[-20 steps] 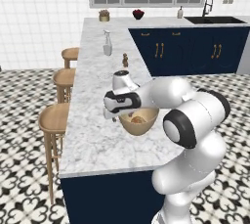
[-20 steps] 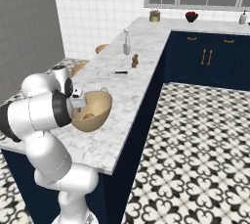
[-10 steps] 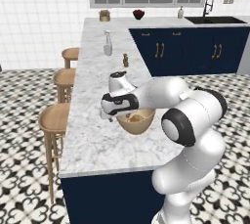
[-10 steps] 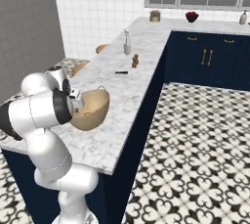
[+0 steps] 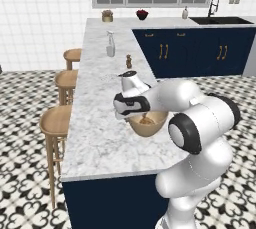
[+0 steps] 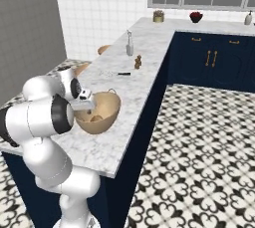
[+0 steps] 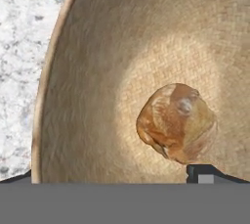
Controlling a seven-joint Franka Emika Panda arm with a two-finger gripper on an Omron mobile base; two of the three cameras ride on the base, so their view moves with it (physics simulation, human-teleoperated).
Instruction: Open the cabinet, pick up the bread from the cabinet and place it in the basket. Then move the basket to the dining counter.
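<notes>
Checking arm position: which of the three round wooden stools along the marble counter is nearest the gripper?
The front round wooden stool, closest to the camera. It stands roughly level with the gripper over the tan woven basket; the other two sit farther back.

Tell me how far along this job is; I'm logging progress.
Done: the bread lies in the basket, and the basket sits on the dining counter. In hand: nothing; the gripper is open at the basket's rim, not holding it. Left: apparently only pulling the arm away.

Golden-brown bread (image 7: 177,123) lies inside the tan basket (image 7: 88,71) on the marble dining counter (image 5: 97,138).
</notes>
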